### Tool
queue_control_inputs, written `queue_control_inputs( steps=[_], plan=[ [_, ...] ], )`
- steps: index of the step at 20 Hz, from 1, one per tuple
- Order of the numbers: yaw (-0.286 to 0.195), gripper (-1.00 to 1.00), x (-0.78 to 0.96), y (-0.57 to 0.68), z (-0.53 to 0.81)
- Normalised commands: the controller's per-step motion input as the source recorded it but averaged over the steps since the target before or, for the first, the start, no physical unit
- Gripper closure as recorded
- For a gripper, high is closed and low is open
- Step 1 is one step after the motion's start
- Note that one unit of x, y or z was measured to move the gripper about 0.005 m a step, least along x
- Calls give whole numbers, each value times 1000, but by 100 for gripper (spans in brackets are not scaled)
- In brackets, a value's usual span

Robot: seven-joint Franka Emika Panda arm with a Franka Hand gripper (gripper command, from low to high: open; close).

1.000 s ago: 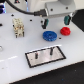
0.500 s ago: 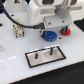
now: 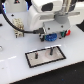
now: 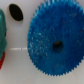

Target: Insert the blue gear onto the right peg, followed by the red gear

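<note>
The blue gear [image 4: 55, 45] lies flat on the white table and fills most of the wrist view, with its dark hub hole showing. In the exterior view the blue gear [image 3: 50, 37] is partly hidden under my gripper [image 3: 53, 34], which hangs low right over it. One green fingertip shows in the wrist view, and nothing is held. The red gear [image 3: 63, 33] lies just to the exterior view's right of the blue one. The right peg [image 3: 50, 50] stands bare on the grey black-edged plate [image 3: 59, 56], nearer the camera than the gears.
The plate's left peg [image 3: 36, 56] also stands bare. A dark oval spot [image 4: 16, 12] and my green fingertip and part of the red gear [image 4: 2, 35] show at the wrist view's edge. A small beige fixture [image 3: 18, 26] and black cables sit at the exterior view's left.
My arm has come down and forward over the blue gear, which now lies partly hidden beneath the hand. The gears and plate have not moved.
</note>
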Motion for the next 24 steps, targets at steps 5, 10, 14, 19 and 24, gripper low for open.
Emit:
queue_control_inputs(
  steps=[5,10,14,19,24],
  plan=[
    [0,-100,-625,-139,-63],
    [0,100,-423,-149,-19],
    [0,100,38,15,204],
    [0,100,244,33,513],
    [0,100,426,7,533]
  ],
)
